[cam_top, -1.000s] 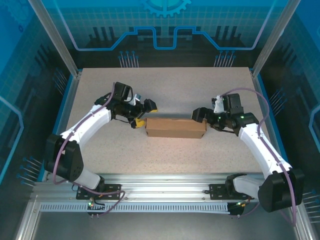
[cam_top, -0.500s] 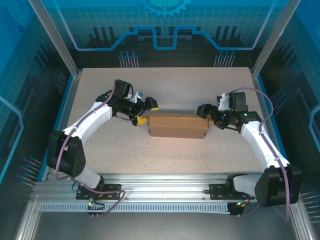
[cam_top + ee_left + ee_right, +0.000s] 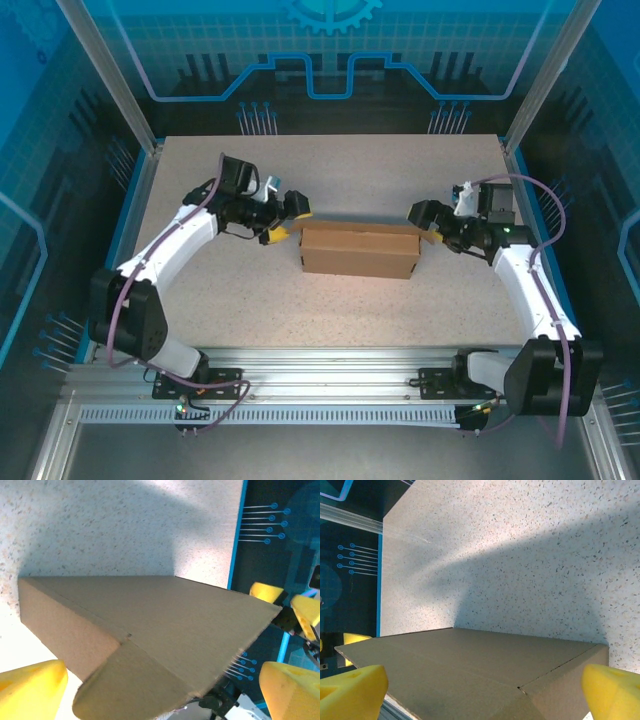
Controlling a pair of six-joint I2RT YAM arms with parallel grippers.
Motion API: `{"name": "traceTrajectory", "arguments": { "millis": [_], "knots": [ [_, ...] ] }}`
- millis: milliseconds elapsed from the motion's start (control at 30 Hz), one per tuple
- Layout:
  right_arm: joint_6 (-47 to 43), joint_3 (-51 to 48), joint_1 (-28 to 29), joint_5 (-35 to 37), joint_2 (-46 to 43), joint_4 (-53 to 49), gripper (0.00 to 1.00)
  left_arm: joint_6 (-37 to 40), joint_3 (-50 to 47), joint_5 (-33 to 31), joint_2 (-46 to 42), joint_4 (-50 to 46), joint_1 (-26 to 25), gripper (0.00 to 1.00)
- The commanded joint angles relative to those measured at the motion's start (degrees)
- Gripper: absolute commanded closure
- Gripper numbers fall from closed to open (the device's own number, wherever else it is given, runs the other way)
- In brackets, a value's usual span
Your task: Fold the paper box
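The paper box (image 3: 360, 250) is an open, shallow brown cardboard box lying flat mid-table, long side left to right. My left gripper (image 3: 286, 223) is at its left end, open, with yellow fingertips (image 3: 299, 210) spread either side of the box's corner. In the left wrist view the paper box (image 3: 165, 620) reaches in between the spread fingers (image 3: 30, 690) of the left gripper (image 3: 160, 695). My right gripper (image 3: 428, 226) is at the right end, also open. The right wrist view has the paper box (image 3: 470, 665) between its wide-apart fingers (image 3: 615, 690), with the right gripper (image 3: 482, 692) over the box's end.
The speckled table (image 3: 330, 170) stretches bare behind the box, and in front of it down to the aluminium rail (image 3: 330, 360). Blue frame edges (image 3: 135, 210) and transparent walls border the table left, right and far.
The box has slid a little to the right. Both grippers have shifted toward the far side, the right one also moving right. Both stayed open.
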Motion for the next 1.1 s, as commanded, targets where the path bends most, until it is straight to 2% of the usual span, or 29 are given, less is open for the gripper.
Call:
{"name": "traceTrajectory", "arguments": {
  "millis": [0,33,167,300,367,733,1067],
  "knots": [
    [-5.46,-0.33,-1.24,-0.66,-3.58,-0.05,0.0,9.44,-0.14,-2.04,-5.05,0.27,0.37,0.01],
    [-6.93,-0.12,-1.25,0.57,-4.41,-0.84,0.0,11.66,-0.61,-2.82,-6.12,0.12,0.37,0.01],
    [-11.13,0.25,-1.04,2.66,-7.56,-4.05,0.13,19.02,-0.95,-5.26,-8.24,-3.05,0.33,0.03],
    [-13.65,0.08,-0.25,6.76,-9.54,-6.98,0.29,22.36,0.47,-7.19,-7.2,-6.7,0.37,0.1],
    [-14.56,0.16,0.24,8.41,-9.72,-8.32,0.32,23.24,1.13,-7.69,-6.62,-7.54,0.29,0.13],
    [-16.44,1.21,4.45,14.17,-7.48,-9.59,0.37,25.4,5.55,-7.22,-2.35,-9.62,-1.72,0.28],
    [-16.6,1.44,6.04,14.7,-6.73,-9.31,0.53,26.44,8.22,-7.36,1.3,-11.87,-3.36,0.38]
  ]
}}
